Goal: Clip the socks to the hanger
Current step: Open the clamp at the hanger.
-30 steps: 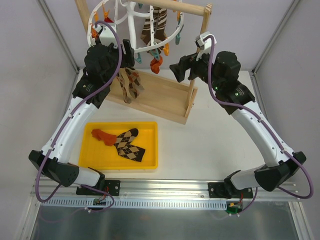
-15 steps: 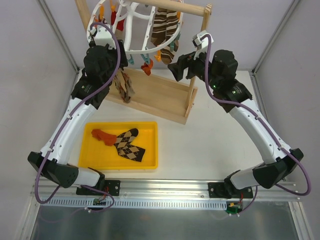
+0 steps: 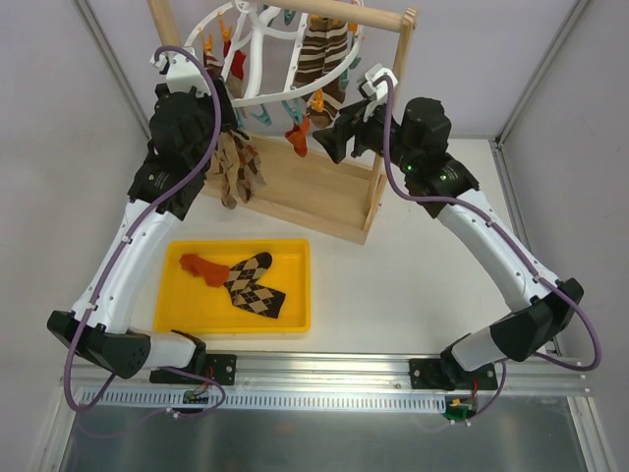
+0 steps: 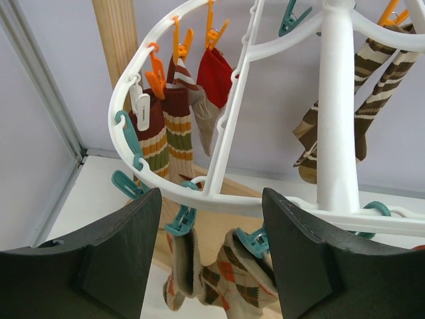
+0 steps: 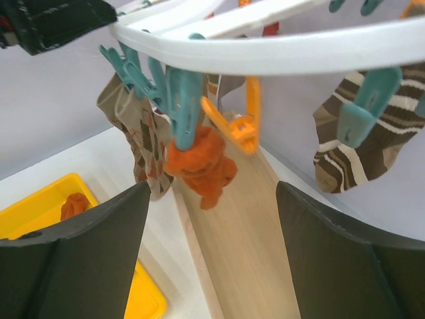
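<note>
The white hanger [image 3: 257,97] hangs from the wooden stand, ringed with teal and orange pegs. One orange-red sock [image 3: 298,138] hangs bunched from a teal peg on its near rim, and it also shows in the right wrist view [image 5: 199,166]. The second orange-red sock [image 3: 203,266] lies in the yellow tray [image 3: 295,320]. My right gripper [image 3: 327,140] is open and empty, just right of the hung sock and below the rim [image 5: 279,46]. My left gripper [image 3: 228,116] is open and empty at the hoop's left rim [image 4: 219,196].
Argyle socks [image 4: 249,279] hang from teal pegs between my left fingers. Brown striped socks [image 3: 319,59] hang at the back, and a dark red one [image 4: 214,70] hangs on the far rim. Another argyle sock [image 3: 257,285] lies in the tray. The stand's wooden base [image 3: 314,197] sits below.
Both arms have moved left along the hanger. The hoop has turned and swung, carrying the hung socks with it. Both grippers stay open.
</note>
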`<action>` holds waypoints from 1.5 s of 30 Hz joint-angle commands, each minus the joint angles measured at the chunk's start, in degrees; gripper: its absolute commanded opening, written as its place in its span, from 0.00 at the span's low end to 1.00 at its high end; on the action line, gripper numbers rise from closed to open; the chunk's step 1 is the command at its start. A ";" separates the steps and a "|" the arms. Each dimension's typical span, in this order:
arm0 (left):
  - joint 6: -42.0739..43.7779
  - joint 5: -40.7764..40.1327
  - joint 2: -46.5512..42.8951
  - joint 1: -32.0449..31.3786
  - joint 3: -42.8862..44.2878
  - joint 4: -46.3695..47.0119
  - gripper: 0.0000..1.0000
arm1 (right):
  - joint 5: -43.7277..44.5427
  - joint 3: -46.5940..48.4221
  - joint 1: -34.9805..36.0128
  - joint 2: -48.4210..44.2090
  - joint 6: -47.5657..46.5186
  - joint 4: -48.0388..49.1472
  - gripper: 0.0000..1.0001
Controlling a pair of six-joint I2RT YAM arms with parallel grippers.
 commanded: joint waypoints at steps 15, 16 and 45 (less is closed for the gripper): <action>-1.28 2.39 -1.35 1.72 -0.91 1.39 0.60 | 0.38 10.06 0.81 8.33 -8.76 7.91 0.73; -1.19 2.57 -1.35 1.72 -0.82 1.39 0.60 | 0.21 9.98 0.63 8.50 -8.59 8.09 0.70; 21.02 47.56 -4.34 1.63 -0.65 2.44 0.76 | -4.71 12.35 3.97 10.53 -7.27 7.74 0.33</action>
